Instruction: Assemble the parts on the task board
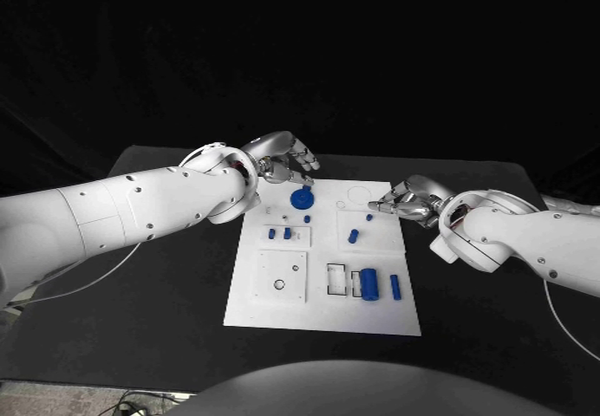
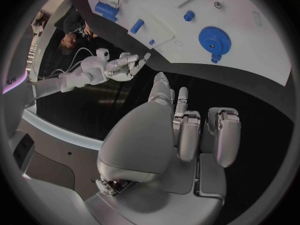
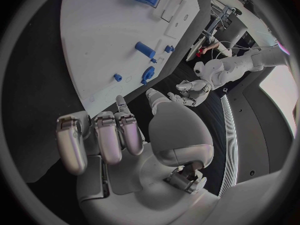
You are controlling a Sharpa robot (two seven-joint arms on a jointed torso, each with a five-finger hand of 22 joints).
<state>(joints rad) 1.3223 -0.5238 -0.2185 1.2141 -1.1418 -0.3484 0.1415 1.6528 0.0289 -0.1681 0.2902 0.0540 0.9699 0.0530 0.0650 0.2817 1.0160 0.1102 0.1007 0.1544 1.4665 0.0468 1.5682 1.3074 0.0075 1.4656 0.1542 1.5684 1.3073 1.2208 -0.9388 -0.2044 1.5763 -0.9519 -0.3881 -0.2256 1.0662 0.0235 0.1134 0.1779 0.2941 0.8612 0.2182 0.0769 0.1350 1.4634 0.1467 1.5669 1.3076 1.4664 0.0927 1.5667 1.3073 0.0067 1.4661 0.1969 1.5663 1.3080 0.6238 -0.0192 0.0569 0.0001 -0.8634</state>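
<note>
Up at the white task board's [image 1: 251,312] far end, the round blue toothed gear [image 1: 302,199] sits just beside the empty, fingers-apart left robot hand [image 1: 285,159], closer than the empty, loosely curled right robot hand [image 1: 402,200].

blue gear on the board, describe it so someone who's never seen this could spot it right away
Find the white board in the middle of the black table. Go to its far end, beside the left robot hand; the gear lies flat there. It is the one round, toothed disc, wider than the small pegs nearby, unlike the long cylinder at the near end.
</note>
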